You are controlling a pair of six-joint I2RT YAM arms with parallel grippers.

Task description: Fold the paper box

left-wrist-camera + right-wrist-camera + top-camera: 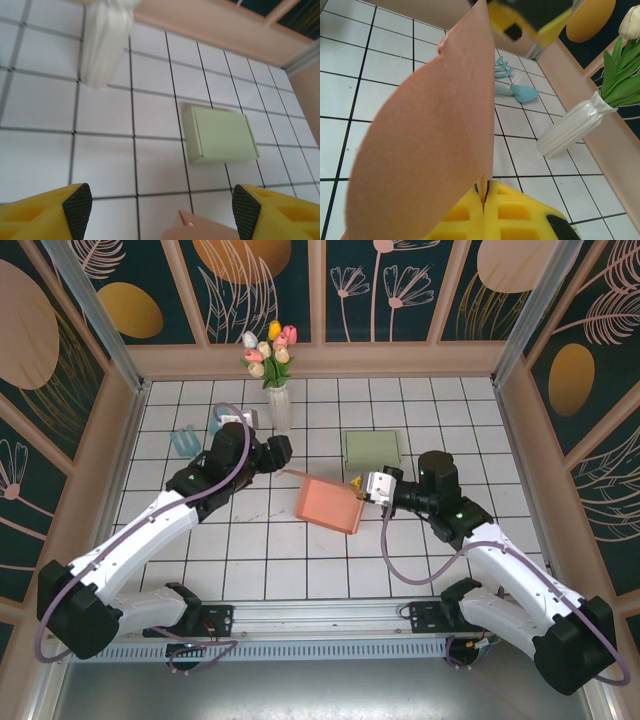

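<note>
1. The salmon-pink paper box (325,502) is at the middle of the white-tiled surface (250,560). The right claw (358,492) pinches its right edge, yellow pads (465,220) shut tight on the card. Whether the box rests flat or is lifted cannot be told.
2. From the right wrist, the pink sheet blocks about a third of the scene, and its lower end is cut off by the frame.
3. The left claw (283,452) hovers at the box's far left corner, jaws wide apart and holding nothing. In the left wrist view only that corner shows, low between the pads (75,205).
4. A pale green box (220,135) sits closed just beyond the pink one.
5. The white vase (278,405) of tulips (270,348) is blurred and cropped in the left wrist view.
6. The teal items (187,440) near the left arm are a small rake and a shovel.
</note>
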